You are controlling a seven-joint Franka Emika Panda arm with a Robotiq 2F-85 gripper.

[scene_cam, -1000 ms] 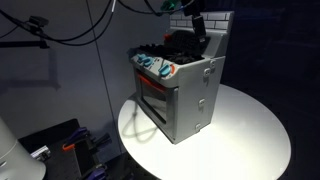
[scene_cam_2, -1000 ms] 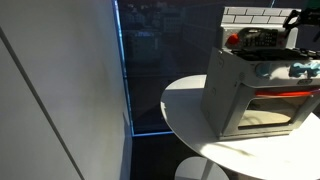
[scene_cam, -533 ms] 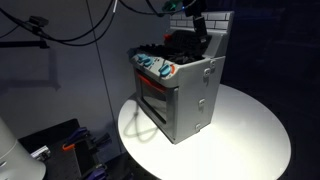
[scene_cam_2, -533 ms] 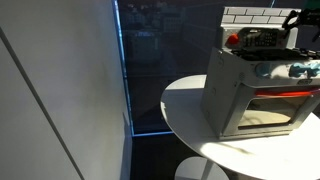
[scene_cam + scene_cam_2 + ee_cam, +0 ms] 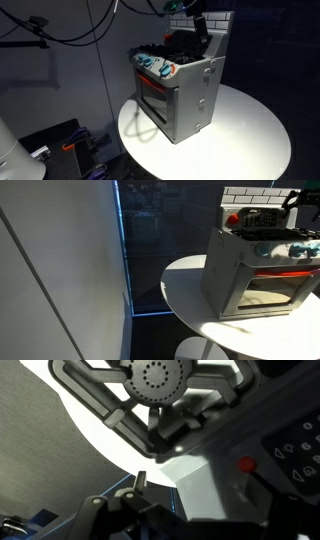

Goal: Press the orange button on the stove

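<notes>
Orange button [image 5: 167, 71] untouched, nothing's moved: your hand [image 5: 198, 24] still hovers over the stove [image 5: 190, 95] burners [image 5: 155, 380], grip open.

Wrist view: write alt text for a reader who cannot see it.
Close-up of the small grey toy stove's top: a black burner grate around a round perforated disc fills the upper middle. A small red round knob shows at right, the white round table at left.

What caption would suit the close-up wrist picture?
Close above the toy stove: a burner with black grate fills the upper middle.
</notes>
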